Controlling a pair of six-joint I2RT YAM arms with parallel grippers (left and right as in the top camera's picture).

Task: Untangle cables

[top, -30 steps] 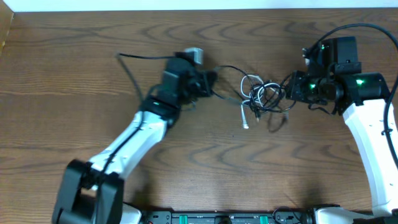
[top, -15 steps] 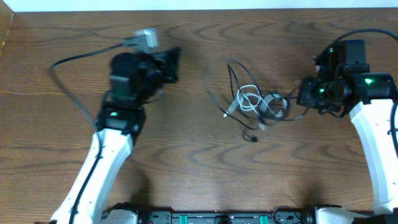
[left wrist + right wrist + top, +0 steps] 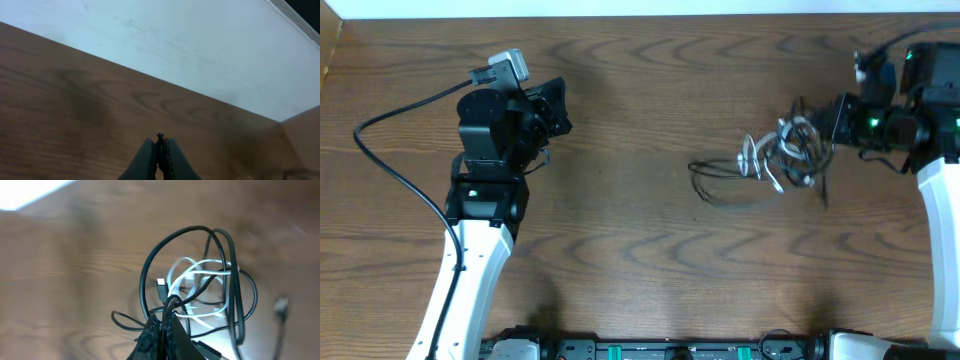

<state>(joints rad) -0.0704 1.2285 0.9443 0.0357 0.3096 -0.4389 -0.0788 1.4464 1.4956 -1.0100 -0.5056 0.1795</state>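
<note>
Your right fingers (image 3: 150,342) were pinching one black cable (image 3: 143,272) of the cable bundle (image 3: 780,155), which hung at the right side of the bench (image 3: 620,220), lifted into the air, w/ a black loop swinging clear of the wood. The white cable (image 3: 752,152) was wound thru the black loops. Your left fingers (image 3: 145,160) were pressed together on nothing visible, well apart from the bundle. Risks, IMO: w/ no second hold, any pull would've dragged the whole clump instead of opening it, or cinched the knot tighter. The thin cable could also have slipped from the pinch.
</note>
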